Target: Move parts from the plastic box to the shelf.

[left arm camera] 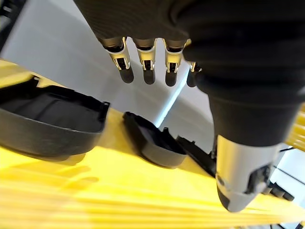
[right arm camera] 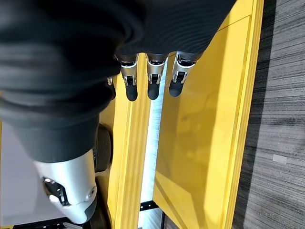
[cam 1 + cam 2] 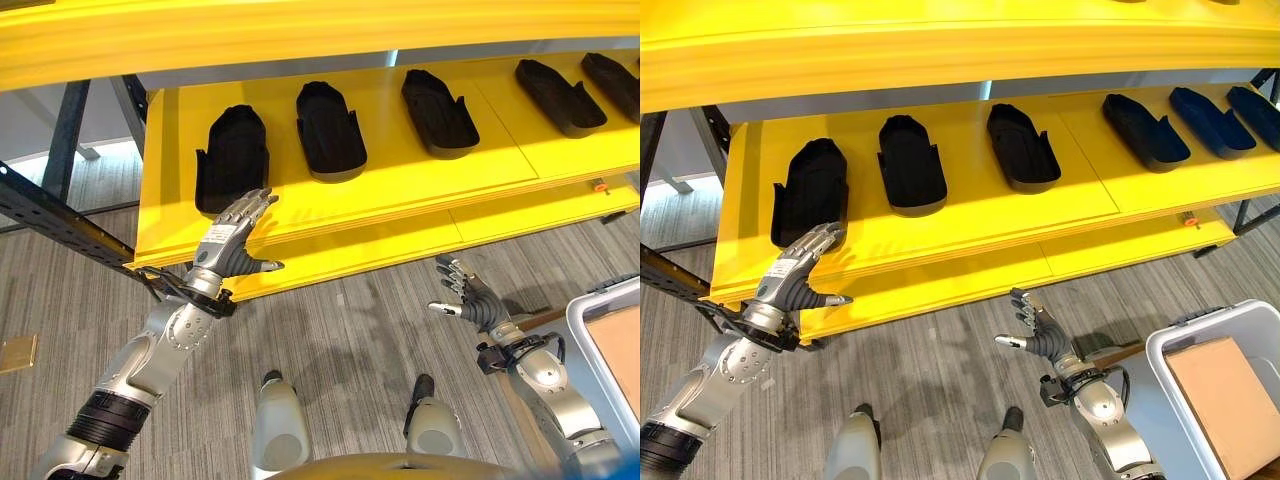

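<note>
Six black moulded plastic shell parts lie in a row on the yellow shelf board (image 3: 420, 190), open sides up. The leftmost black shell part (image 3: 232, 158) sits near the board's left end, just behind the front edge.

Left hand (image 3: 232, 243): fingers straight and spread, holding nothing, raised at the front edge with its fingertips just below that leftmost part. Contact with the part or board cannot be told.

Right hand (image 3: 1040, 333): fingers relaxed and apart, empty, high over the grey carpet floor (image 3: 940, 370), well in front of the shelf.

The grey plastic box (image 3: 1200, 330) stands at the robot's right. A flat brown cardboard sheet (image 3: 1225, 395) lies inside it; no part shows in the visible portion.

Judgement: a placement looks finished, with the next fetch due. To do it well, draw the left hand straight back from the edge so the fingers do not drag the leftmost part, then turn toward the box before reaching.

The left wrist view gives the parts' raised rims and hollow interiors from low along the board. The eye views give the row spacing and the box. The right wrist view shows the lower yellow shelf board (image 2: 205, 119).
</note>
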You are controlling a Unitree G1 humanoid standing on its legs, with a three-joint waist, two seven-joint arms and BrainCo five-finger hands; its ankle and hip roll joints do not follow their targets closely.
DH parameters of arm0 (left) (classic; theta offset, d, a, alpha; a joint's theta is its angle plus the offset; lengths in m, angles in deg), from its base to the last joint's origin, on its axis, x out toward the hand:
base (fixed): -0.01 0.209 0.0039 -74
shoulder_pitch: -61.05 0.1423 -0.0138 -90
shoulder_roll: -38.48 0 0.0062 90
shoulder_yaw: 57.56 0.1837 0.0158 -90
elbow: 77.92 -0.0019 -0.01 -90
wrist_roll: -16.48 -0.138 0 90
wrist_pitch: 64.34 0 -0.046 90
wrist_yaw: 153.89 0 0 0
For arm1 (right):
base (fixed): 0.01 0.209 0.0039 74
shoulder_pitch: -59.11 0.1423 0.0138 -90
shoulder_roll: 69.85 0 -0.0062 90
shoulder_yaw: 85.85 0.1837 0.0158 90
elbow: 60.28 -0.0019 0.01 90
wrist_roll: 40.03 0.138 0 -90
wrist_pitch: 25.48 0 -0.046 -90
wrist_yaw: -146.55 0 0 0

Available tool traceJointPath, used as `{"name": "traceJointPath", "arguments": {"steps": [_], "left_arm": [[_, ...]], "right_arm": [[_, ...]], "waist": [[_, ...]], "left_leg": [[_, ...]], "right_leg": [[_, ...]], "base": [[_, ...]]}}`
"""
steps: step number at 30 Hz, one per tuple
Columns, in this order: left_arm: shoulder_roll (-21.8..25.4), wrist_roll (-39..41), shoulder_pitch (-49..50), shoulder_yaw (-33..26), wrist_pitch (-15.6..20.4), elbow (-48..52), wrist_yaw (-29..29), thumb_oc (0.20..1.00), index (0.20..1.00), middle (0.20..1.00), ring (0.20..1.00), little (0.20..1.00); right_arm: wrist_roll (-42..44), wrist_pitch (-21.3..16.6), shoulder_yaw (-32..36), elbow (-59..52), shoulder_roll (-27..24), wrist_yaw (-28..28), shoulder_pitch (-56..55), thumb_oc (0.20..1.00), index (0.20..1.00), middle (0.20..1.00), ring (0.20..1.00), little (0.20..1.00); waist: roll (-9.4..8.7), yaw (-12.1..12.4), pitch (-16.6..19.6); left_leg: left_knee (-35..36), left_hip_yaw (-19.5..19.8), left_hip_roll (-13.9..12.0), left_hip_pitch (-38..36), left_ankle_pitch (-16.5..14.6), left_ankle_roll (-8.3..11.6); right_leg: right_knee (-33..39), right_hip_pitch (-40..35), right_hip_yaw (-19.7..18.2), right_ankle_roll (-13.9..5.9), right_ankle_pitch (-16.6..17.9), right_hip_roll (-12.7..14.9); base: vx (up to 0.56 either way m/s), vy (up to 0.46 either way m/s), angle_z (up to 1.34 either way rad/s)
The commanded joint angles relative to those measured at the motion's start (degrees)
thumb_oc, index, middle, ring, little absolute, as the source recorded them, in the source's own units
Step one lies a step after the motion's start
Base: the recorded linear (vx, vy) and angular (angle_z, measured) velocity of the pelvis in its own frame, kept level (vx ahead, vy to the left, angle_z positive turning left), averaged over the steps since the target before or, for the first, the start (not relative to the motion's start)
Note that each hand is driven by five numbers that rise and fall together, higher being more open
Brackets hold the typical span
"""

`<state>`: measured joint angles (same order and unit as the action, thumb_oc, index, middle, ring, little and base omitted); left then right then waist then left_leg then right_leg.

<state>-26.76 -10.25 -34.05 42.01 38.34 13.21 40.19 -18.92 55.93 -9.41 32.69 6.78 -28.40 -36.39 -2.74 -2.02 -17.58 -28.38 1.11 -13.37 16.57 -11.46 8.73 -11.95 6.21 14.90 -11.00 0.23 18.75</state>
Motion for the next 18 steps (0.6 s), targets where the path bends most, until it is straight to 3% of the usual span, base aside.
{"name": "traceJointPath", "arguments": {"steps": [1,9,18], "left_arm": [[0.7,-1.48,-3.0,-0.4,0.51,-1.21,1.95,1.0,1.0,1.0,1.0,1.0],[-0.54,-1.74,-7.94,0.93,-1.64,-6.83,4.19,1.0,1.0,1.0,1.0,1.0],[-0.38,-1.24,-9.7,-2.26,-3.01,-8.73,6.8,1.0,1.0,1.0,1.0,1.0]], "right_arm": [[-0.25,-4.2,2.59,-4.22,0.04,-1.02,0.32,1.0,1.0,1.0,1.0,1.0],[-0.35,-3.95,1.89,-4.21,-0.59,-1.17,0.24,1.0,1.0,1.0,1.0,1.0],[-0.07,-3.67,1.92,-4.32,-0.87,-0.62,-0.26,1.0,1.0,1.0,1.0,1.0]], "waist": [[-0.9,0.56,1.71],[-1.04,-0.32,2.1],[-0.96,-0.69,2.94]], "left_leg": [[6.04,-1.14,-2.47,-2.64,7.8,0.77],[4.99,-1.24,-2.7,-0.9,7.74,0.8],[4.35,-1.51,-2.91,0.19,7.68,0.91]], "right_leg": [[-9.78,-0.45,-4.21,-0.72,-4.75,2.93],[-11.08,1.9,-5.35,-0.53,-4.76,2.73],[-11.76,3.56,-6.31,-0.47,-4.77,2.61]], "base": [[0.0,0.007,-0.05],[0.0,0.012,-0.05],[0.0,0.006,-0.03]]}}
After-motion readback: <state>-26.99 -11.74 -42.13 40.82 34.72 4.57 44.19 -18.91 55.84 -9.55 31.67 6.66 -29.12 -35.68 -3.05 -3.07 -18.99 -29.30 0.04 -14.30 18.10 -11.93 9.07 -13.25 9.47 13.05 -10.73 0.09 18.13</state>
